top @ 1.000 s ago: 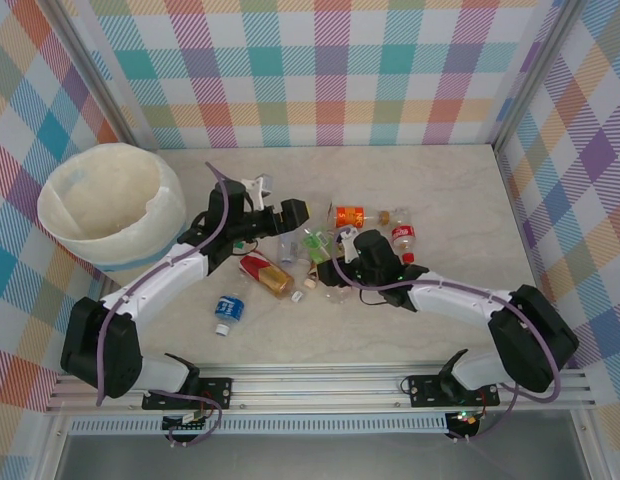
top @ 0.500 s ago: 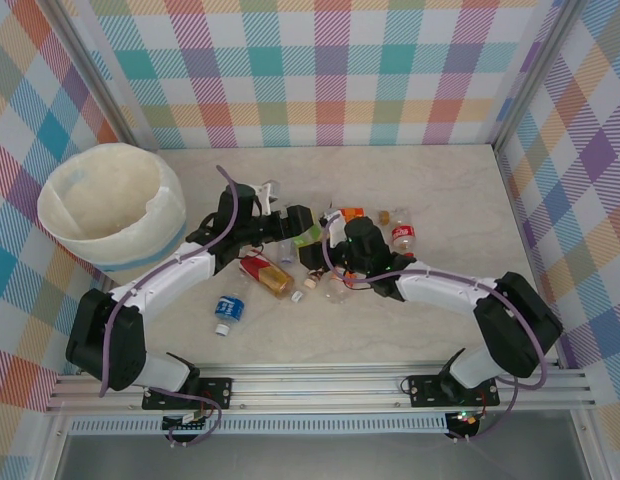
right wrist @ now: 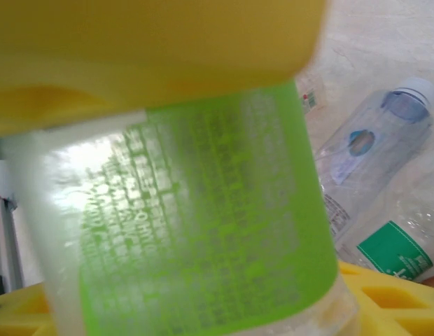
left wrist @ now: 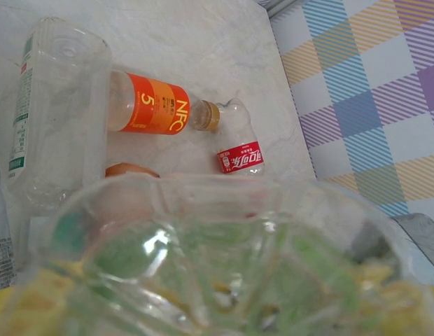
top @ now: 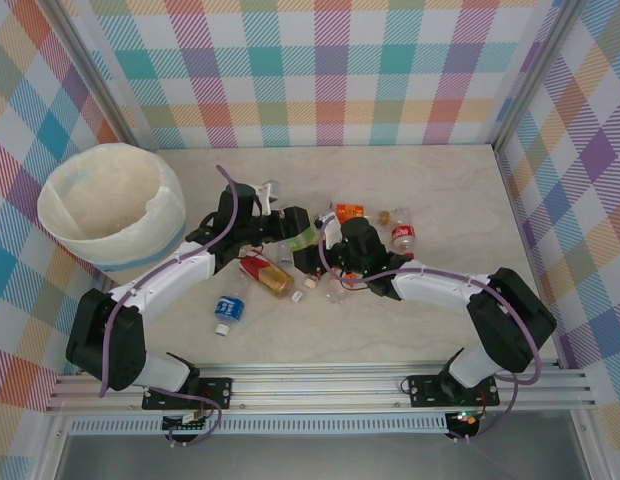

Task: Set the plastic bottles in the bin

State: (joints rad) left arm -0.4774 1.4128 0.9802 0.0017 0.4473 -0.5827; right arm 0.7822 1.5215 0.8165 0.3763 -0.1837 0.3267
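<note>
We are looking at the green bottle (top: 310,236) in the middle of the table (top: 440,320), well apart from the bin (top: 110,150). The left claw (top: 298,228) and the right claw (top: 322,245) are both meeting at it. In the right wrist view it is sitting between the yellow fingers (right wrist: 154,49). In the left wrist view its clear, bumpy end is sitting right in front of the camera. We are not able to tell which claw is squeezing it and which is loose.

We are guessing the bottle is very light, thin and squashy, with smooth, slippery sides that are bending in when pressed. The label around its middle is looking like the best place to hold. Other crushed bottles are lying close by: the orange bottle (left wrist: 150,105) and the small red bottle (left wrist: 239,157).
</note>
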